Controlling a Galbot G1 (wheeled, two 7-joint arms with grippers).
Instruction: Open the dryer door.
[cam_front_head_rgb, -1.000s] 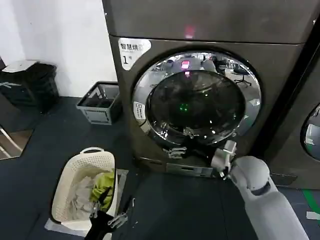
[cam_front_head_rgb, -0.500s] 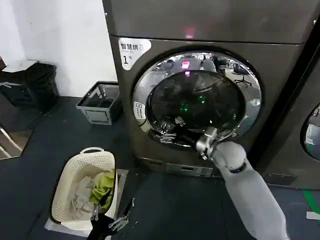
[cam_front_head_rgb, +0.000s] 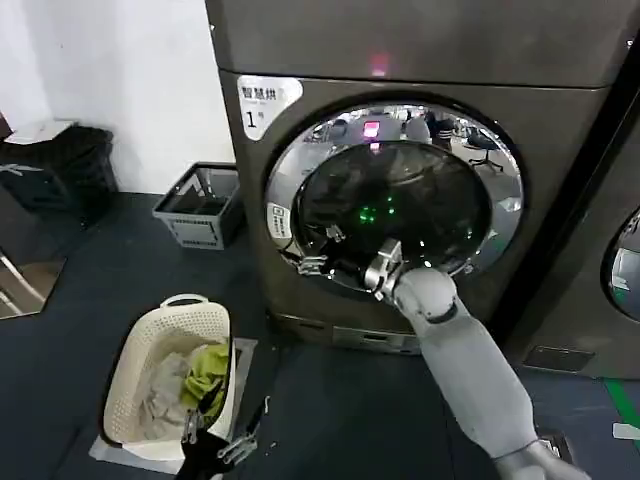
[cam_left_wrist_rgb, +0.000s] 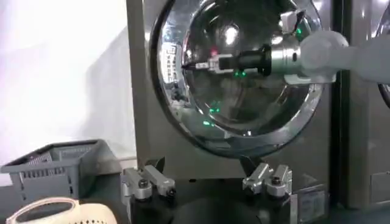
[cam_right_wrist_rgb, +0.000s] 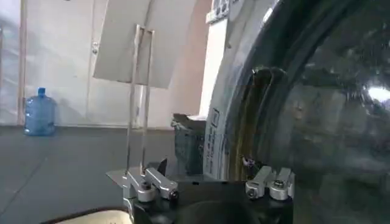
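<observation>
**Right gripper reaching for the door's 9 o'clock edge**

The door (cam_front_head_rgb: 393, 195) is shut, flat against the dryer front and facing the robot; being round, it has no long axis. The right gripper (cam_front_head_rgb: 318, 250) lies across the lower glass, fingers pointing toward the chrome ring at about 8 o'clock on the door. Its fingers stand open and hold nothing. The left edge lies just beyond the fingertips at 9 o'clock, so the right arm is much the nearer. The left gripper (cam_left_wrist_rgb: 207, 181) hangs low by the basket (cam_front_head_rgb: 165, 375), open and empty, well apart.
</observation>
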